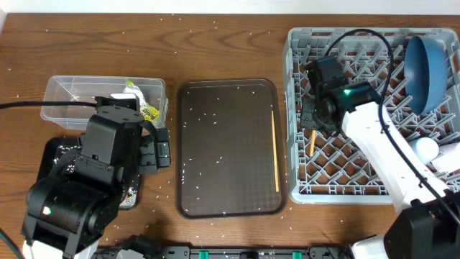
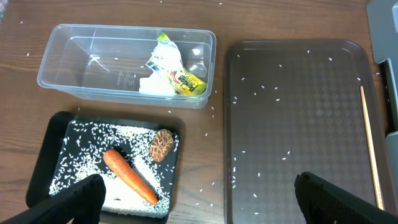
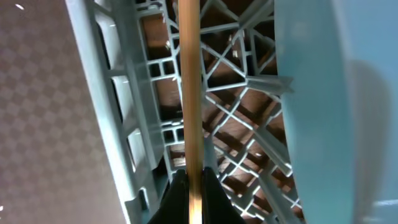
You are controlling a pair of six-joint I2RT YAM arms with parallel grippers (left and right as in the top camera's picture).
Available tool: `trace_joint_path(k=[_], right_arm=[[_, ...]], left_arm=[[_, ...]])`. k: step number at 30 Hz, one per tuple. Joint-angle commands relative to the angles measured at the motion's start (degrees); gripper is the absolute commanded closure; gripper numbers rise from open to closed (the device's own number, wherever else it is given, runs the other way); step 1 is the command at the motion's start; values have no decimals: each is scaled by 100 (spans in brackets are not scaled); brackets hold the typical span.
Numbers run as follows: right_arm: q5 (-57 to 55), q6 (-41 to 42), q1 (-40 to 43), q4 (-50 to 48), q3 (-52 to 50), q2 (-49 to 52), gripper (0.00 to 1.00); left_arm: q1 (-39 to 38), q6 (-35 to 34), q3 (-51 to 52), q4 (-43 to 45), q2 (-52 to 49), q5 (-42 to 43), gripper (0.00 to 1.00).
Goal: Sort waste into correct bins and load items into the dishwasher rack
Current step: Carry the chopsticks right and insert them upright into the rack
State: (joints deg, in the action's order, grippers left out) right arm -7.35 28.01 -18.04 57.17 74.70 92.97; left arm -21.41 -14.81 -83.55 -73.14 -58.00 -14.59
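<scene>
Right pincer (image 3: 188, 193) clenched on chopstick (image 3: 188, 74) over rack (image 3: 106, 74), left pincer (image 2: 205, 199) spread wide, wrapper (image 2: 181, 74) print illegible in tub (image 2: 74, 81).

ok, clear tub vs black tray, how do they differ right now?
The clear tub is transparent and deep-walled; the black tray is opaque and shallow. The tub holds the green-yellow wrapper and crumpled white paper; the tray holds rice grains, a carrot and a brown food lump. Both are rectangular, similar in footprint, and sit beside the brown serving tray.
</scene>
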Motion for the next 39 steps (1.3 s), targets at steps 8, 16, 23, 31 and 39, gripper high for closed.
trace_joint_path(k=[8, 16, 23, 31, 39], right_arm=[[177, -693, -330, -151, -44, 192, 65], [361, -892, -1451, -282, -63, 11, 60], [-9, 350, -1770, -426, -249, 649, 68], [160, -199, -1797, -789, -249, 1641, 71], [-37, -85, -1609, -820, -249, 1996, 70]], left_arm=[[28, -28, -81, -15, 2, -72, 2], [28, -28, -81, -15, 2, -72, 2], [28, -28, -81, -15, 2, -72, 2], [28, -28, -81, -15, 2, -72, 2], [28, -28, -81, -15, 2, -72, 2]])
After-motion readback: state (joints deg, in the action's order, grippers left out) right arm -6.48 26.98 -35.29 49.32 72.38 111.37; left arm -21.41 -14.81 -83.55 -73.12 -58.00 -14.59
